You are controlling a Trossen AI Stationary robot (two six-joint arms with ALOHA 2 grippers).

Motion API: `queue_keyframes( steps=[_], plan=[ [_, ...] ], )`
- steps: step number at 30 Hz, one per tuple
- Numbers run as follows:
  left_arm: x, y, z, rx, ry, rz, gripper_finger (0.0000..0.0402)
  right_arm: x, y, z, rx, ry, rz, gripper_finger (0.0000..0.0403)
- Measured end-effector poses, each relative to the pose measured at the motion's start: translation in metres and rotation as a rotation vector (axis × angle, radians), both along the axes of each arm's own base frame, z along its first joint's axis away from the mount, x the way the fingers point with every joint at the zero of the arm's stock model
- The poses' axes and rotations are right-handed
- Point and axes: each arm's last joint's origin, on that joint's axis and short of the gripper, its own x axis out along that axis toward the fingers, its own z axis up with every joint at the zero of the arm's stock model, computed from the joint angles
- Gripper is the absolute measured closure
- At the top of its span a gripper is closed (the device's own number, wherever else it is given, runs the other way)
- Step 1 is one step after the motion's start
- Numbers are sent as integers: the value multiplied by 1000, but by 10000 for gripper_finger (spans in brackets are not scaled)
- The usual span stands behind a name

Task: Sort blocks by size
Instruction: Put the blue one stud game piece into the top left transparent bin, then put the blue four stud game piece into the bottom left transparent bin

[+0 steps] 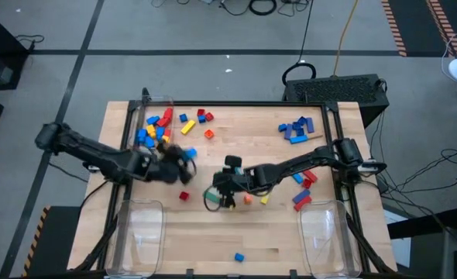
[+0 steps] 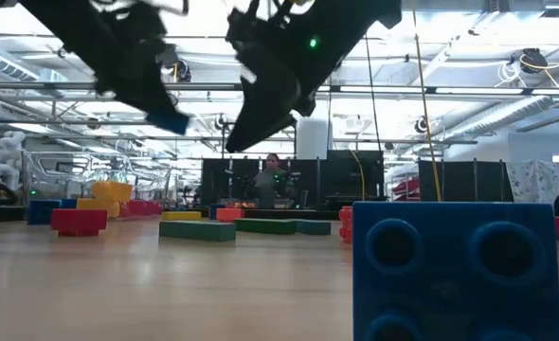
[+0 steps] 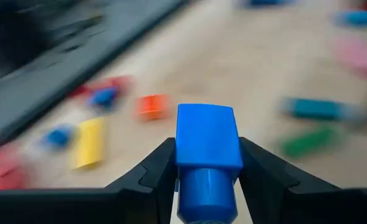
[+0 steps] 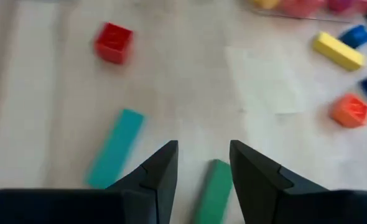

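The left end effector point(image 3: 207, 180) grips a blue block point(image 3: 206, 140) above the counter's left side; a shallow pinch could drop it. The right end effector point(image 4: 203, 165) hangs narrowly open, empty, over a green bar point(image 4: 213, 190).

Left wrist view: loose blocks point(image 3: 152, 107) blurred. Low view: near blue block point(image 2: 455, 272) cut off at bottom edge.
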Motion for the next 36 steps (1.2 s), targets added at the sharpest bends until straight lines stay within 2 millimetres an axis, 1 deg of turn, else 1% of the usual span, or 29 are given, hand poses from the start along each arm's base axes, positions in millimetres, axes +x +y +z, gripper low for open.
queue_keyframes(
  steps=[5, 7, 12, 16, 22, 29, 34, 36],
  plan=[
    [-33, 34, 10, -12, -28, 314, 255, 2, -13, -3, -15, -10, -2, 273],
    [-41, 46, 11, -17, -41, 415, 255, 3, -22, -3, -28, -3, -15, 273],
    [-54, 72, 9, -39, 26, 584, 254, 6, -41, -2, -62, -8, -24, 273],
    [-61, 92, 7, -96, 73, 662, 254, 10, -61, 2, -85, -45, -46, 273],
    [-73, 116, 6, -140, 146, 713, 251, 12, -88, 6, -80, -76, -27, 273],
    [-86, 136, 4, -260, 176, 694, 212, 11, -121, 8, -116, -77, -58, 273],
    [-96, 146, 4, -306, 176, 731, 200, 15, -137, 22, -135, -106, -73, 273],
    [-99, 149, 4, -316, 190, 709, 200, 17, -141, 30, -126, -119, -66, 273]
  ],
)
